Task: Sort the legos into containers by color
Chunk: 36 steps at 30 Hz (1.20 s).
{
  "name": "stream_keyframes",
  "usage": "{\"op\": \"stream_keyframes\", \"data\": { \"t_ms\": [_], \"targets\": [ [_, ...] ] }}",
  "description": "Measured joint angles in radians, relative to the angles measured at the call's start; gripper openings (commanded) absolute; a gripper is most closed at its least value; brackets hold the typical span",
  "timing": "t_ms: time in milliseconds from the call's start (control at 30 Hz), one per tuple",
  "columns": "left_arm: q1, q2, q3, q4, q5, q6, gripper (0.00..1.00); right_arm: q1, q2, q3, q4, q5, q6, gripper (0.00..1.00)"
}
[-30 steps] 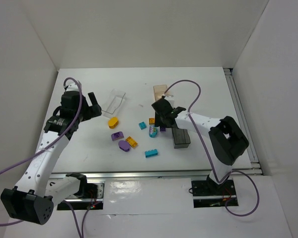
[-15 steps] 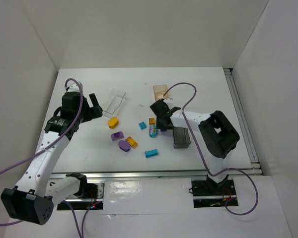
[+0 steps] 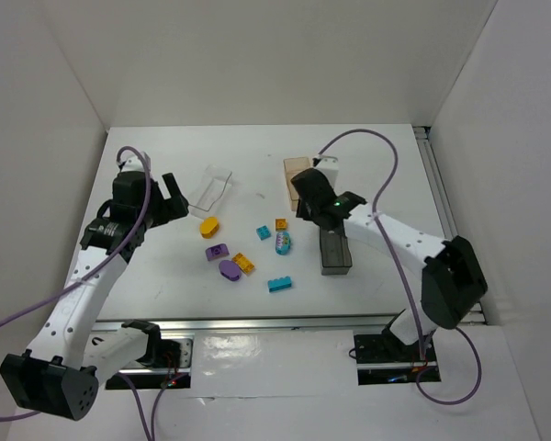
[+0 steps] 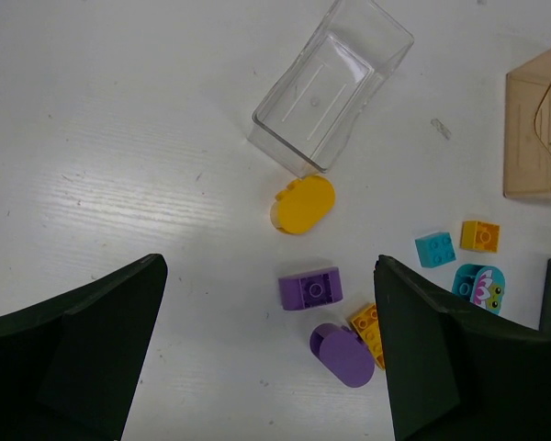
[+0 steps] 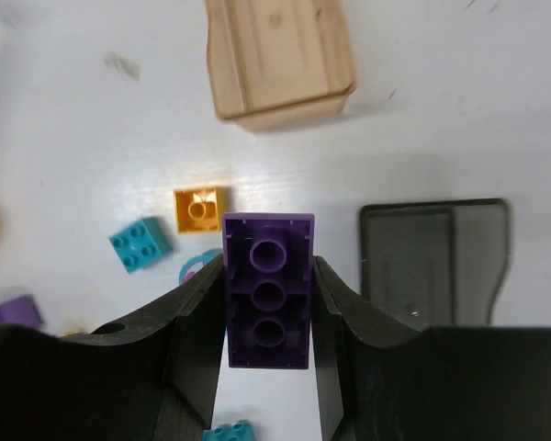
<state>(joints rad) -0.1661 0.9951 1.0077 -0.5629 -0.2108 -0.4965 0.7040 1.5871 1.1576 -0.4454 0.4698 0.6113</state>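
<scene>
Carrying looks like the step in hand: the right gripper pinches a purple rectangular plastic brick above the table beside the dark smoky-grey plastic tub, so centring over a tub and releasing probably comes next, while the left gripper hangs wide open.

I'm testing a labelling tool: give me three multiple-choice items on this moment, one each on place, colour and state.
1. The rounded yellow-orange plastic brick lies nearest which tub? A dark grey tub; B clear colourless tub; C translucent tan tub.
2. The rectangular plastic brick in the right gripper is: A cyan; B yellow-orange; C purple.
3. The left gripper is: A open, empty; B shut on a brick; C shut on a tub.
B, that tub sits right beside it; C, purple shows between the fingers; A, its fingers stand wide apart, nothing held.
</scene>
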Motion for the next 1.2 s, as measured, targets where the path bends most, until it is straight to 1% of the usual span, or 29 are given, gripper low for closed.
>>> {"op": "stream_keyframes", "data": {
  "t_ms": [100,167,233,333,400,500,567,633,733,800,833,867,967,1000,1067,1200],
  "targets": [
    [-0.005,0.0,0.0,0.002,-0.001,-0.004,1.0,-0.058,-0.108,-0.039,0.008,0.011,0.0,0.28],
    [-0.008,0.0,0.0,0.002,0.001,-0.004,1.0,-0.1,-0.144,-0.085,0.01,0.011,0.0,0.3],
    [-0.009,0.008,0.0,0.001,0.015,-0.005,1.0,-0.138,-0.152,-0.142,0.009,0.009,0.0,0.34],
    [-0.009,0.053,0.011,-0.009,0.042,-0.005,1.0,-0.159,-0.137,-0.215,0.0,-0.005,0.0,0.35],
    [-0.01,0.088,0.018,-0.016,0.056,-0.005,1.0,-0.16,-0.121,-0.229,-0.004,-0.013,0.0,0.45],
    [-0.01,0.115,0.019,-0.034,0.067,-0.005,1.0,-0.16,-0.101,-0.23,-0.001,-0.016,0.001,0.64],
    [-0.01,0.114,0.019,-0.042,0.066,-0.005,1.0,-0.16,-0.097,-0.23,-0.002,-0.014,-0.001,0.69],
    [-0.01,0.11,0.019,-0.043,0.065,-0.004,1.0,-0.158,-0.097,-0.227,-0.005,-0.01,-0.003,0.71],
    [-0.01,0.106,0.019,-0.046,0.058,-0.004,1.0,-0.127,-0.097,-0.205,-0.019,0.023,0.0,0.71],
    [-0.01,0.103,0.019,-0.048,0.053,-0.005,1.0,-0.074,-0.099,-0.177,-0.023,0.039,0.001,0.71],
    [-0.01,0.101,0.02,-0.05,0.051,-0.005,1.0,-0.037,-0.1,-0.16,-0.022,0.044,0.001,0.73],
    [-0.01,0.1,0.021,-0.051,0.048,-0.005,1.0,-0.005,-0.1,-0.144,-0.021,0.044,0.0,0.82],
    [-0.01,0.099,0.024,-0.056,0.039,-0.007,1.0,0.081,-0.086,-0.096,-0.014,0.038,0.002,0.92],
    [-0.01,0.099,0.027,-0.061,0.036,-0.007,1.0,0.103,-0.066,-0.076,-0.008,0.035,0.002,0.97],
    [-0.01,0.099,0.031,-0.066,0.032,-0.008,1.0,0.125,-0.004,-0.039,0.0,0.025,0.007,0.98],
    [-0.01,0.098,0.033,-0.067,0.024,-0.007,1.0,0.127,0.141,-0.002,0.012,-0.002,0.017,0.98]
  ]
}}
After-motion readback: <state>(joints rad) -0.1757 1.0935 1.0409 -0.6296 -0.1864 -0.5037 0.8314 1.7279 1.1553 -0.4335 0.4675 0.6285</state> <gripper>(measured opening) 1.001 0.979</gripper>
